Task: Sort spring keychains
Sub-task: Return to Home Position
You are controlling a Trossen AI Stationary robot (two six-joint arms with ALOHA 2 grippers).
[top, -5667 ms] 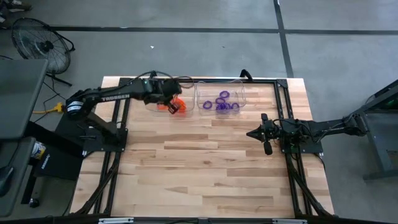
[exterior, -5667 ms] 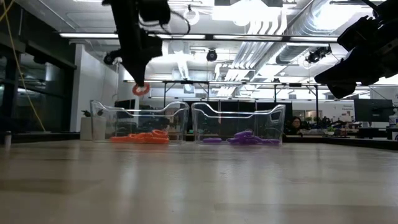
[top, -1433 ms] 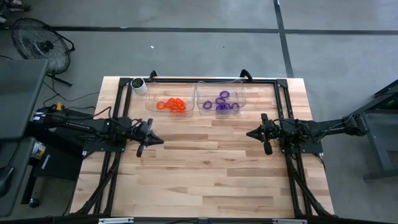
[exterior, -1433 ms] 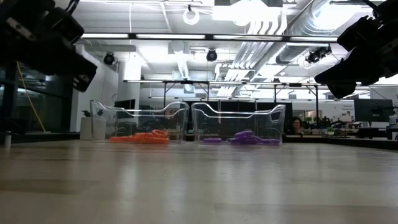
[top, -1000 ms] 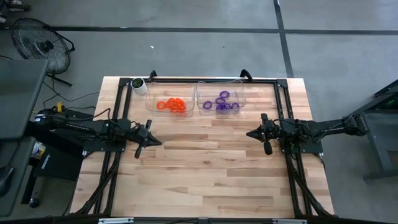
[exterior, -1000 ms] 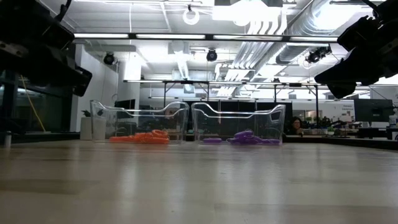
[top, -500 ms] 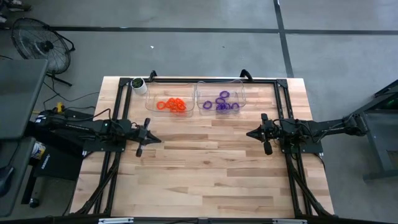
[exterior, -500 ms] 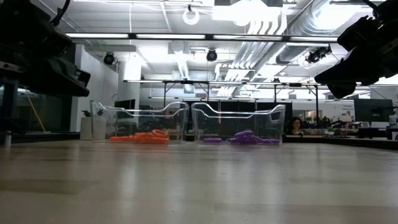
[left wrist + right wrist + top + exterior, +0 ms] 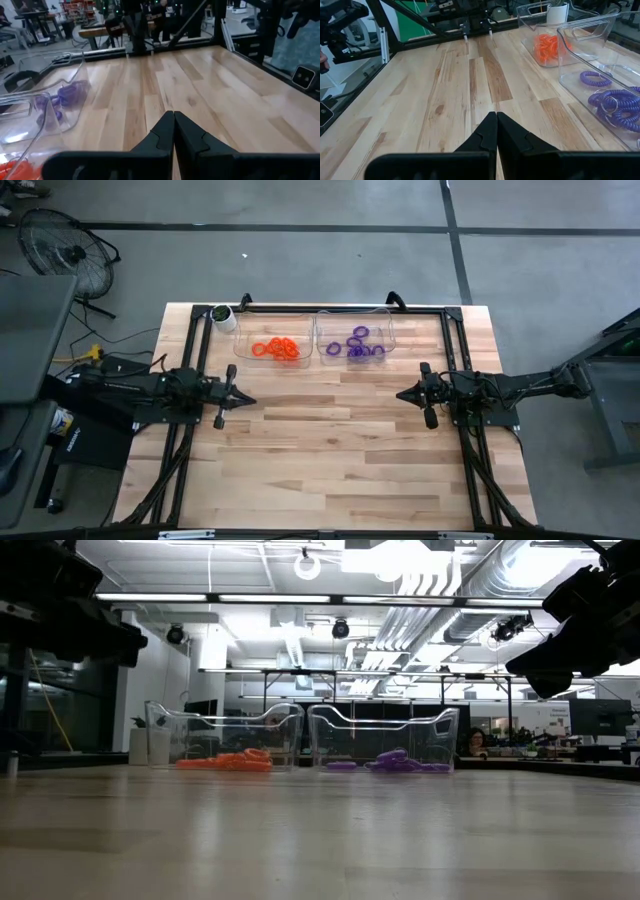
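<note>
No writing, label, brand, number or sign can be read anywhere.

- A white cup (image 9: 224,318) is set at the wooden table's (image 9: 330,460) far left corner
- A black floor fan (image 9: 62,252) is seen on the grey floor, well apart from the table

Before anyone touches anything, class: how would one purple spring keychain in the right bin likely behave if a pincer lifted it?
Probably light: the purple spring keychain is tiny beside its clear bin. Likely springy, not stiff, given its coiled loop. The other purple keychains lie overlapping, so one might snag a neighbour.
</note>
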